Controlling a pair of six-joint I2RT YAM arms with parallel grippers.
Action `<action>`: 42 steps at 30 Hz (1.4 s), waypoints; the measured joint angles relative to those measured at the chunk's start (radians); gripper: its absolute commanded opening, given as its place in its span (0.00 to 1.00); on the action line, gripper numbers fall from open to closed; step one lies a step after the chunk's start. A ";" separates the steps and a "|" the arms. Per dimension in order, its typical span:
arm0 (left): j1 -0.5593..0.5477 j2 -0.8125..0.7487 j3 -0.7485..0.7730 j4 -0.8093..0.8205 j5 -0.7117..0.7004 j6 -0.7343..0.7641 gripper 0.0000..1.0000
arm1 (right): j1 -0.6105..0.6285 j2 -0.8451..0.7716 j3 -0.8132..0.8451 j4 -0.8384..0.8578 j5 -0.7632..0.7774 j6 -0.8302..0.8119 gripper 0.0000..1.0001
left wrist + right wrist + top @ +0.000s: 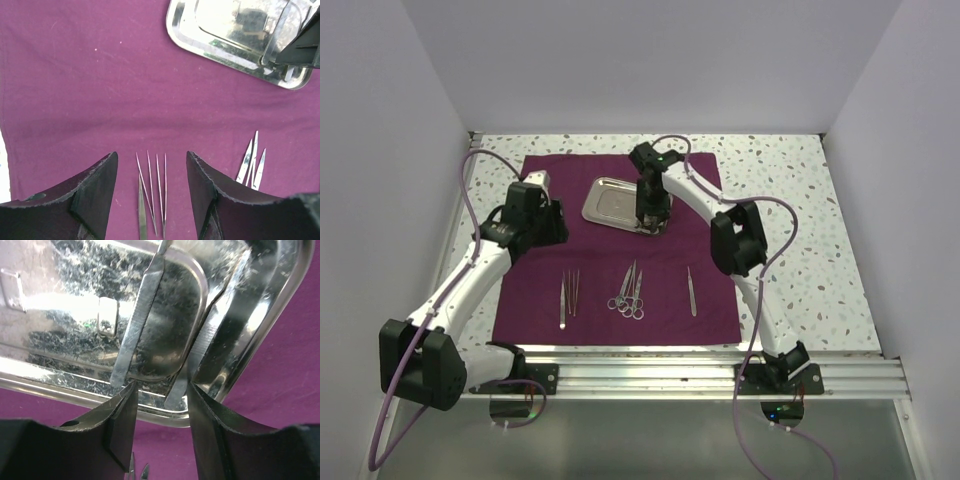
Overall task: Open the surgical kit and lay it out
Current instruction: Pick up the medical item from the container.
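Showing the surgical kit unwrapped: the maroon cloth (530,290) lies flat on the speckled table (800,200), with the steel tray (610,197) on its far middle part. In a row on the near part of the cloth lie the fine-pointed tweezers (568,297), a cluster of ring-handled instruments (628,292) and a lone pair of tweezers (691,292). The right gripper (651,218) hangs over the tray's near right corner. In its wrist view the fingertips (127,395) stand part-way apart just above the tray rim. The blunt end of one of two flat steel strips (137,325), leaning in the tray, sits in the gap. Whether one strip is a reflection, and whether the pads touch either, cannot be told. The right arm (740,240) rises from its base to a raised elbow. From there it reaches forward and left, with the wrist turned down. The left gripper (152,160) hovers over the cloth's left part, jaws wide and holding nothing. The fine-pointed tweezers lie directly below the gap, and the tray is well off to its right. The left arm (470,280) stretches forward from its base, wrist pointing down.
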 measured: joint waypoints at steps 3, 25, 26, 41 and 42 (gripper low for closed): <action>0.000 -0.001 -0.012 0.006 0.000 0.000 0.61 | 0.011 0.000 -0.001 -0.008 0.005 0.000 0.47; 0.000 0.000 -0.033 0.029 -0.008 0.045 0.61 | 0.037 0.024 0.006 -0.056 0.099 0.050 0.25; 0.000 0.000 -0.033 0.031 -0.008 0.048 0.61 | 0.037 0.024 0.006 -0.059 0.105 0.053 0.23; 0.000 0.043 -0.033 0.040 -0.005 0.057 0.61 | 0.037 0.032 0.024 -0.081 0.130 0.093 0.00; 0.000 0.043 -0.033 0.040 -0.002 0.057 0.61 | 0.037 0.032 0.025 -0.082 0.131 0.093 0.00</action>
